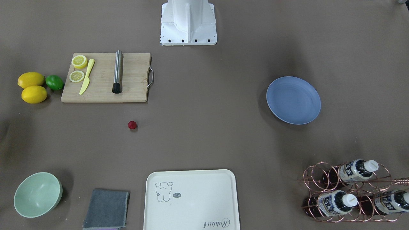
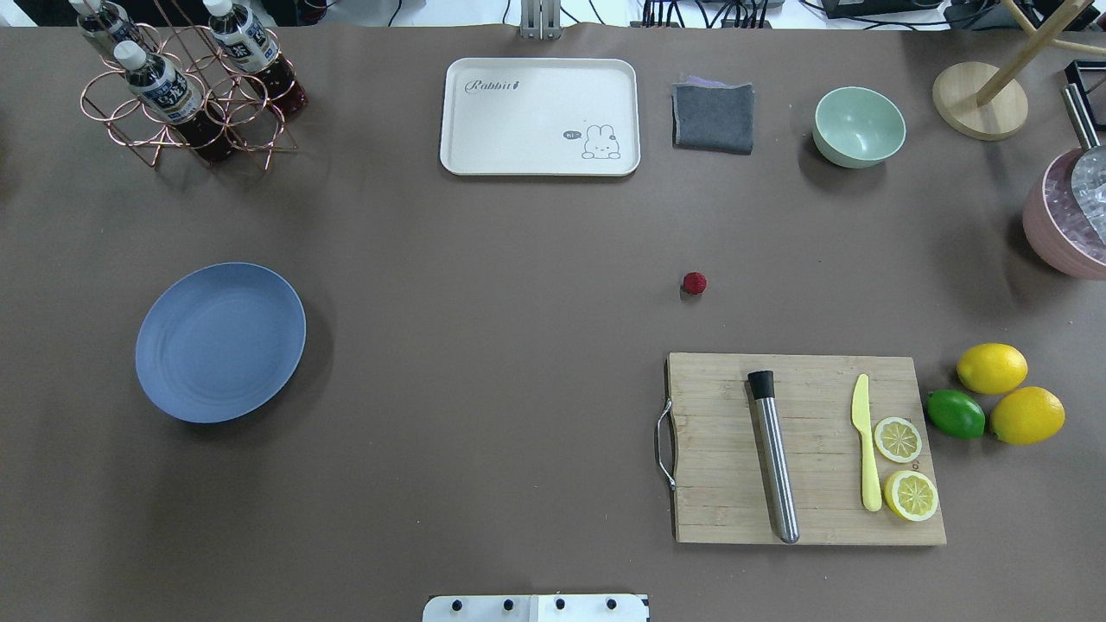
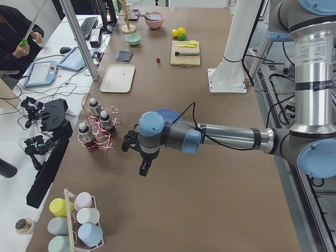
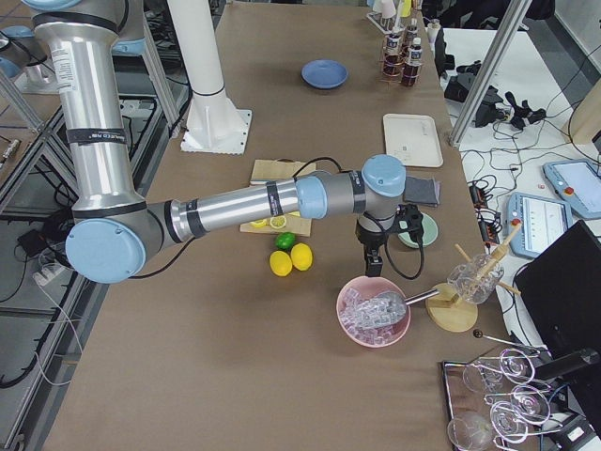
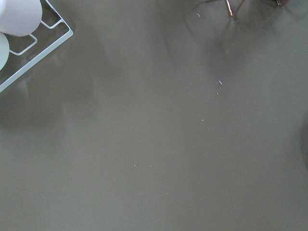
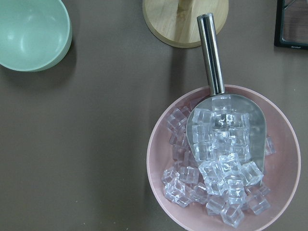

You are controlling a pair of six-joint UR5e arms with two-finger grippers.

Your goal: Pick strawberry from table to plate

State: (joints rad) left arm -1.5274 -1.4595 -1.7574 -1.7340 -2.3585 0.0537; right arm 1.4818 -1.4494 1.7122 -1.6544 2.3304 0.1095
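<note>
A wide brown-grey table (image 2: 484, 345) seen from above. A small dark-red strawberry (image 2: 694, 282) lies by itself on the bare surface in the robot's right half, between a wooden cutting board (image 2: 717, 449) on the robot's side and a cream tray (image 2: 536, 112) farther out, touching neither. The round blue plate (image 2: 220, 342) sits well apart from it, in the robot's left half. On the board lie a steel muddler (image 2: 773, 458), a yellow knife (image 2: 867, 449) and two lemon halves (image 2: 903, 466); two whole lemons (image 2: 1007, 393) and a lime (image 2: 955, 414) cluster just beside it. A mint-green bowl (image 2: 860, 125) and a folded grey cloth (image 2: 713, 117) stand near the tray, and a copper wire rack of bottles (image 2: 186, 130) stands at the far left corner. Neither arm reaches into the overhead view (both show only from the table's ends). The left gripper (image 3: 144, 169) hangs fingers-down over bare table near the bottle rack; whether it is parted or closed cannot be told. The right gripper (image 4: 373, 266) hangs above a pink bowl (image 6: 159, 159) of ice cubes holding a metal scoop (image 6: 211, 53); its state cannot be told either.
</note>
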